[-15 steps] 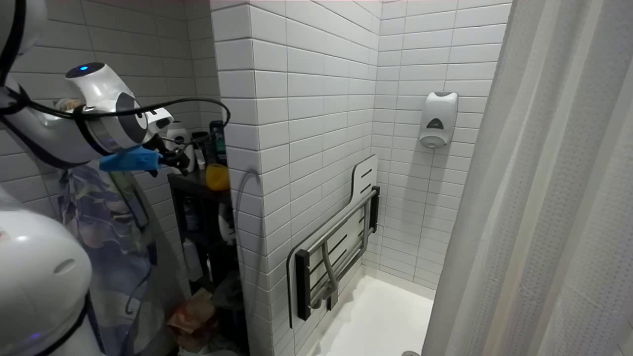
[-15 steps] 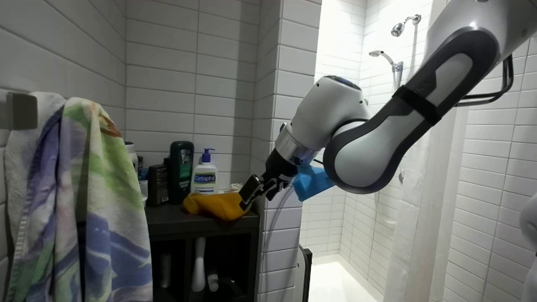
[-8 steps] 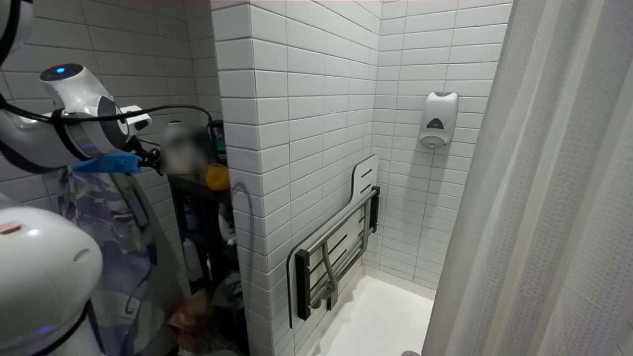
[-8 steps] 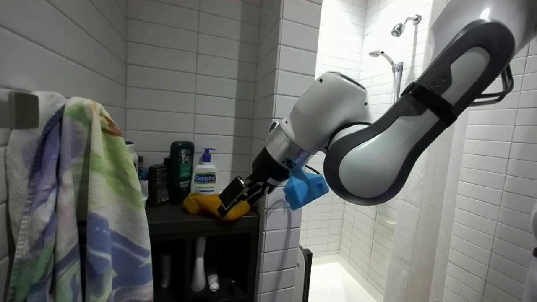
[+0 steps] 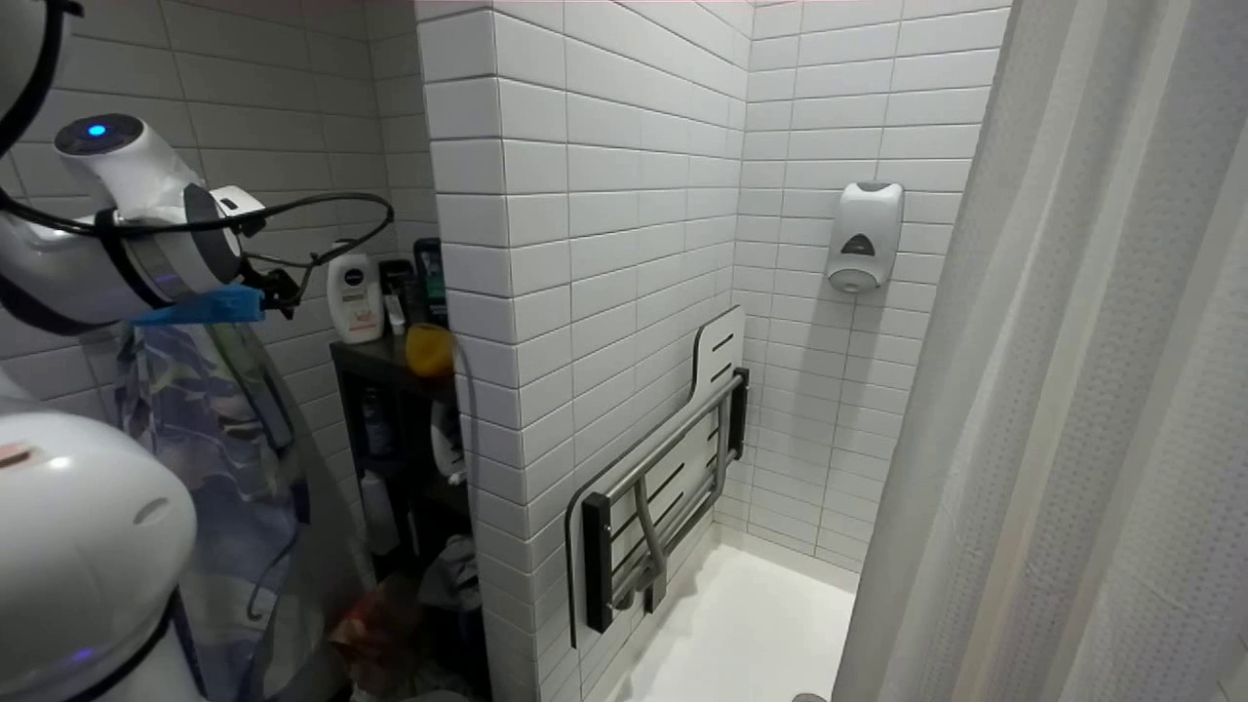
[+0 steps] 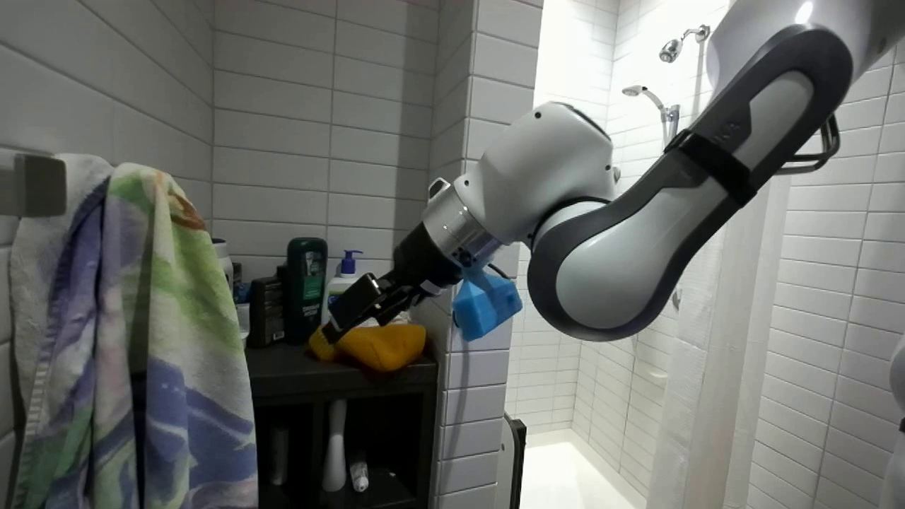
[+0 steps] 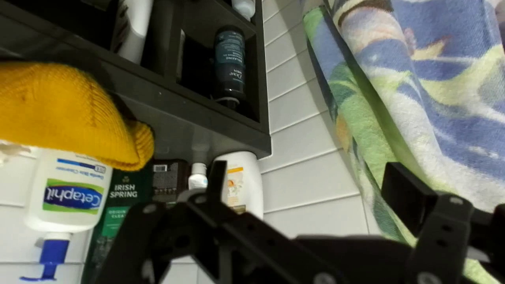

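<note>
My gripper (image 7: 305, 173) stands open in the wrist view, its fingers wide apart with mostly wall tiles showing between them. Behind its left finger is a white bottle with an orange stripe (image 7: 244, 181); past the right finger hangs a colourful towel (image 7: 434, 98). A mustard knit hat (image 7: 67, 110) lies on the dark shelf unit (image 7: 189, 106), left of the jaws. In an exterior view the gripper (image 6: 357, 322) overlaps the hat (image 6: 385, 344) and hides part of the Cetaphil bottle (image 6: 338, 286). Elsewhere the gripper (image 5: 281, 292) hangs apart from the white bottle (image 5: 356, 307).
A dark green Irish Spring bottle (image 6: 305, 290) and a brown bottle (image 6: 266, 311) stand on the shelf top. A tiled wall corner (image 6: 481, 283) borders the shelf beside the arm. Beyond are a folded shower seat (image 5: 673, 478) and a curtain (image 5: 1053, 390).
My gripper has shifted leftward and slightly up in both exterior views, passing in front of the hat. The white bottle behind it has come into plain sight. The jaws have stayed open.
</note>
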Controlling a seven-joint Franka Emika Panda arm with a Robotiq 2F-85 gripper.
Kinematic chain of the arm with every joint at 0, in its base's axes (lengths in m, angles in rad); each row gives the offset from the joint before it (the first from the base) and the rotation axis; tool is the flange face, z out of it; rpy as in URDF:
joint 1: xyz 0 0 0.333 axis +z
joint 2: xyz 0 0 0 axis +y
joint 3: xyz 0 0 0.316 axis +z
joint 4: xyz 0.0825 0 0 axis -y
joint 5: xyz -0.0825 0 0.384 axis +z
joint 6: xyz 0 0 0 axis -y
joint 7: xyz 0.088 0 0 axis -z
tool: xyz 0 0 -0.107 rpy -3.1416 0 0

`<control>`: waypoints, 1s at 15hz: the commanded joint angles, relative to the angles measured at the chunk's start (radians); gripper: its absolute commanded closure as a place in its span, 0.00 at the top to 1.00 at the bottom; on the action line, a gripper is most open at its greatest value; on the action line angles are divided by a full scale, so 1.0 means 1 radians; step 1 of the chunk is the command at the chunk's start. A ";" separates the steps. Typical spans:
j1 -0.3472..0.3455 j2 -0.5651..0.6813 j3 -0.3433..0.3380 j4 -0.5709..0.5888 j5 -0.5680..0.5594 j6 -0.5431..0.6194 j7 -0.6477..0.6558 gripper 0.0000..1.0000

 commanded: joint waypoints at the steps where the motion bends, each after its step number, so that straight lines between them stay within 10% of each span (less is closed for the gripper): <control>1: -0.082 0.043 0.070 0.093 -0.089 -0.026 -0.086 1.00; 15: -0.257 0.230 0.122 0.303 -0.507 -0.180 -0.314 1.00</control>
